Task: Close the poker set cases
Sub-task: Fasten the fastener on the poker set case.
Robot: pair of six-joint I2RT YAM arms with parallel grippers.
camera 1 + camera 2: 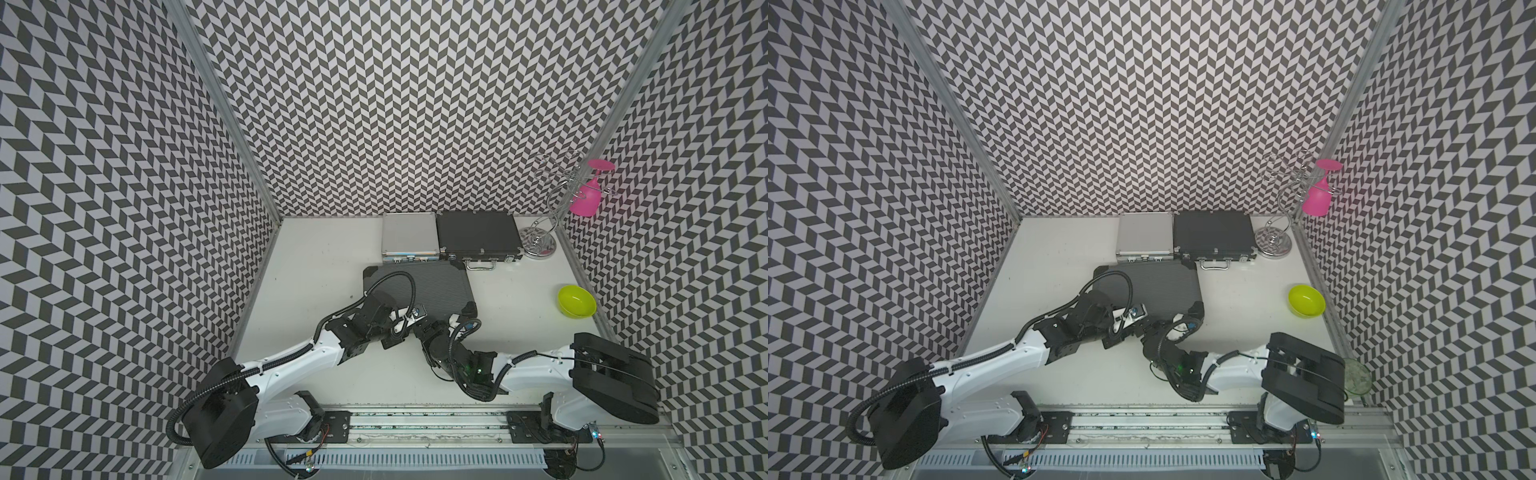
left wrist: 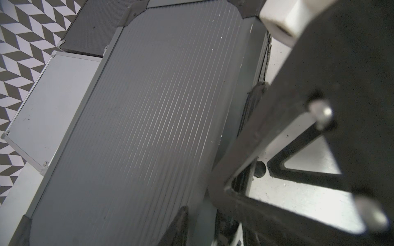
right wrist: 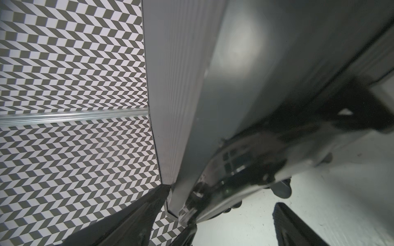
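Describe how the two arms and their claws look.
Left arm and right arm: white shells, black joints, bulky black base housings, black ribbed cable conduits looped alongside. A green light glows at the right wrist. The left claw is black, with triangular cut-outs and silver screws.

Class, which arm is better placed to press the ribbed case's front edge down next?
Left, likely: left gripper sits over the ribbed case's front edge midway; right gripper stands open beside it.

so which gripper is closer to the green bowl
right. the right gripper is at the middle of the ribbed black case's near edge; the left gripper is along the same near edge, further from the green bowl
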